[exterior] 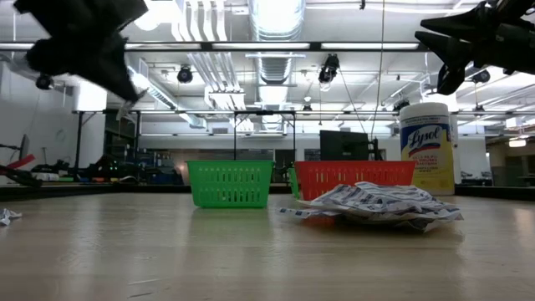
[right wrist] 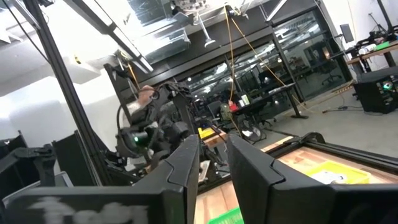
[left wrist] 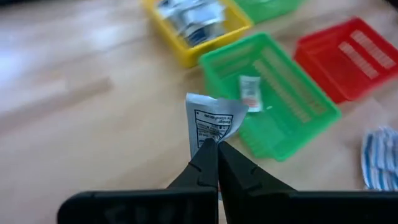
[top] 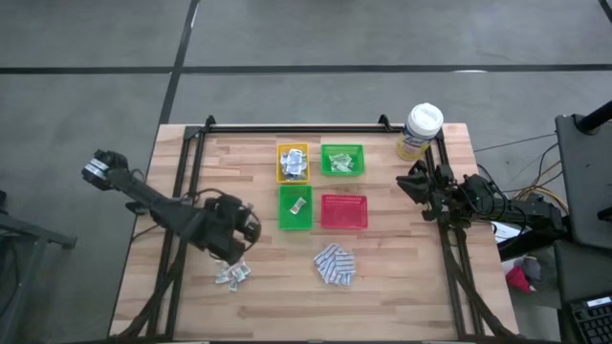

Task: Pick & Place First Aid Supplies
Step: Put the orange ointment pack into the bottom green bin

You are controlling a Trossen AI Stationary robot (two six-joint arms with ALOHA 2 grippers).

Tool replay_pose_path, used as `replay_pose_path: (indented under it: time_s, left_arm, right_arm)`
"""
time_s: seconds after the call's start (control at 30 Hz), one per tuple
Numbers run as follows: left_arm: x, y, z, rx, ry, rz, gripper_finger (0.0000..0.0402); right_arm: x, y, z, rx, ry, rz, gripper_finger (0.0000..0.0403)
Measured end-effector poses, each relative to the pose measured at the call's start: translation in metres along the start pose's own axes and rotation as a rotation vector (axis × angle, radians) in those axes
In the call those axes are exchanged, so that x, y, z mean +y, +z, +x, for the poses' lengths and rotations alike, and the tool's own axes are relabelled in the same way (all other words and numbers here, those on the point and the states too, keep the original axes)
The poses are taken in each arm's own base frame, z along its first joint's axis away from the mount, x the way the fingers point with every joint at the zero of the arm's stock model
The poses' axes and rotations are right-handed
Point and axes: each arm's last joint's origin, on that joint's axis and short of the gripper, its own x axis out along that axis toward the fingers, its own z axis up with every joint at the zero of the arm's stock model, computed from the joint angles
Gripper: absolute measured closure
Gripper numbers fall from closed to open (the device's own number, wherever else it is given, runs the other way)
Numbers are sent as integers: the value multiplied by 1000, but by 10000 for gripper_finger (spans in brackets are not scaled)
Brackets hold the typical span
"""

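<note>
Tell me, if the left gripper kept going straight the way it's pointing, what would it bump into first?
Probably the nearer green tray; the left gripper, holding a white sachet, points toward it, though depth is hard to judge.

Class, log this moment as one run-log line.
left gripper: shut on white-grey paper sachet, lifted | right gripper: open, empty, waiting near yellow canister

Grey concrete floor (top: 316,38) around the table, dark seam lines crossing it. Wooden butcher-block table (top: 287,296) with black frame rails. Open ceiling (exterior: 276,25) in the low view: white ducts, pipes, strip lights, hanging cables. Black metal rack frame (exterior: 263,134) behind the table. Dark monitor (exterior: 343,144) and cluttered benches farther back. Glass-walled partition (right wrist: 292,37) in the right wrist view, desks beyond it. Black equipment and cables (top: 574,210) beside the table.
</note>
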Motion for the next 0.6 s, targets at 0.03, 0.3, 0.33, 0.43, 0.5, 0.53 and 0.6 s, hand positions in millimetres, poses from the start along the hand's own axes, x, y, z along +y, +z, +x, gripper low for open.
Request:
replay_pose_path:
  time_s: [0.03,0.3,0.33,0.43,0.5,0.53,0.6]
  left_arm:
    - [-4,4,0,-5,-13,38,401]
    - [-21,52,12,-72,-6,123,401]
    - [-21,59,15,-80,1,93,401]
    - [-19,80,23,-65,17,21,401]
    - [-17,93,30,-39,5,-6,401]
    - [-17,98,33,-31,-10,-17,401]
    - [-15,109,40,-22,-40,-40,401]
  right_arm:
    - [0,0,0,0,0,0,319]
    - [0,0,0,0,0,0,327]
    - [0,0,0,0,0,0,329]
    - [0,0,0,0,0,0,333]
    - [0,0,0,0,0,0,335]
    - [0,0,0,-1,0,-1,335]
    - [0,0,0,0,0,-4,333]
